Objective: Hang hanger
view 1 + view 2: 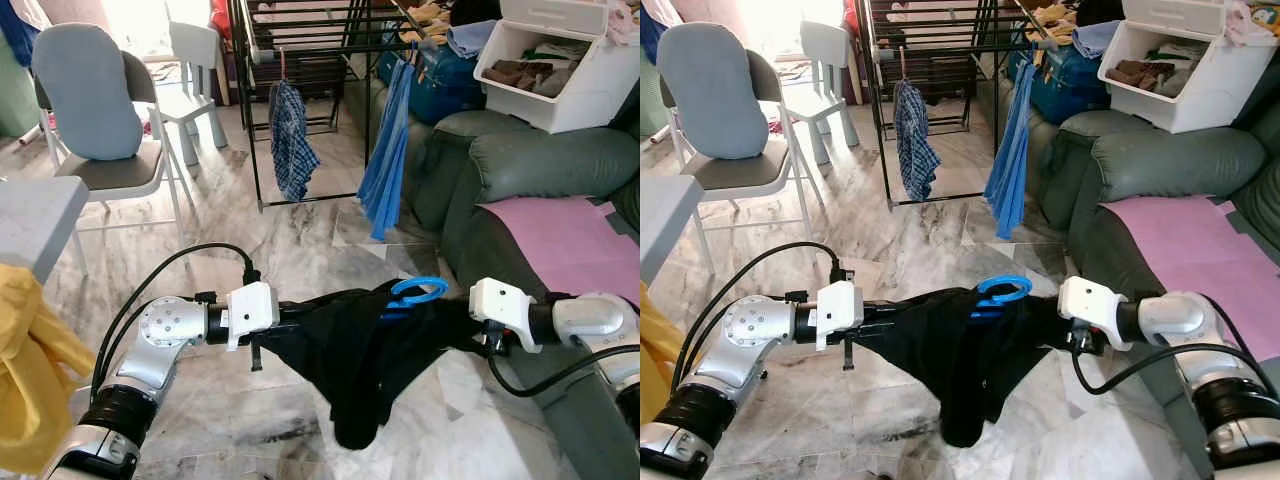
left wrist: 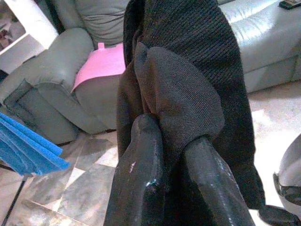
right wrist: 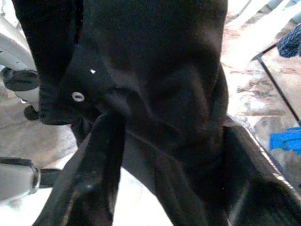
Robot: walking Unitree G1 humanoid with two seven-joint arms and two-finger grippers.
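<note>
Left claw held a black garment (image 1: 350,360) stretched between the arms, above the marble floor (image 1: 300,240). Left claw (image 2: 181,155) pinched shut on one end of the cloth, right claw (image 3: 164,155) open around the other end. Blue hanger (image 1: 415,292) hook poked up from the garment's middle, nearer the right claw. Long axis ran left-right between arms. Drying rack (image 1: 300,40) stood well ahead, slightly left; hook would need lifting forward to its rail
</note>
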